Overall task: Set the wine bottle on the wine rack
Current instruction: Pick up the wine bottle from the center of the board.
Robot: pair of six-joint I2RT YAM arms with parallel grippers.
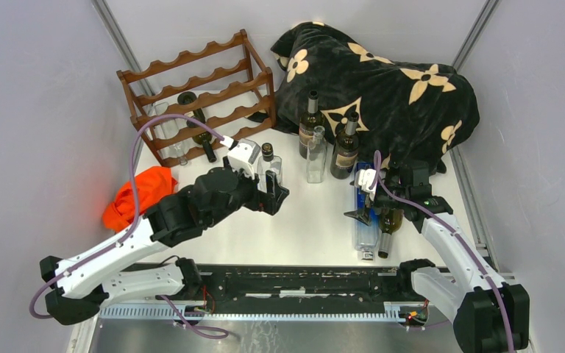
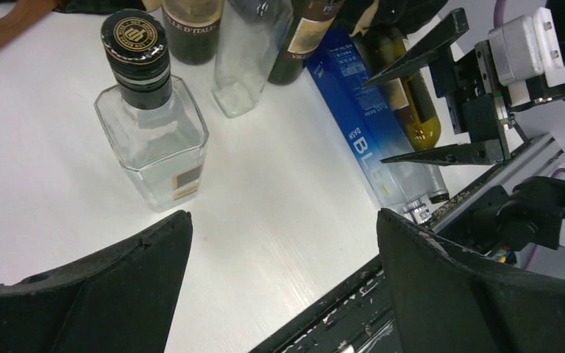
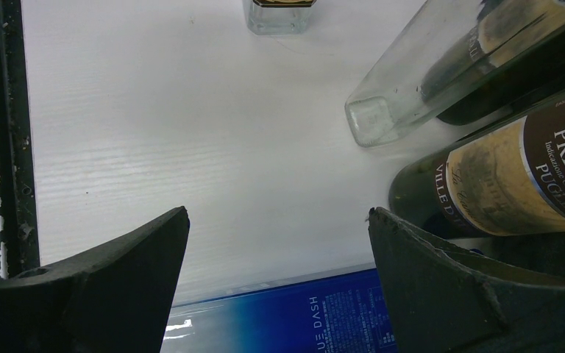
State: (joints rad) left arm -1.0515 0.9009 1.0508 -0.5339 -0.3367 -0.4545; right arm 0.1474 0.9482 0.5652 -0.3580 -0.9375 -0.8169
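We see the left tool (image 1: 276, 193) spread wide and empty, just near a square clear bottle (image 2: 154, 140); the right tool (image 1: 364, 204) is likewise spread, gripping nothing, over a blue-labelled bottle (image 1: 364, 224) and a green wine bottle (image 1: 388, 223) lying together on the tabletop (image 1: 309, 228) at right. The wine rack (image 1: 199, 95) stands far left with one dark bottle (image 1: 195, 118) lying in it; two upright wine bottles (image 1: 310, 129) stand far centre.

Enclosed by plain pale grey walls (image 1: 37, 110) joined at metal corner posts (image 1: 116, 37). Floored with a white tabletop (image 1: 309, 220), evenly lit.
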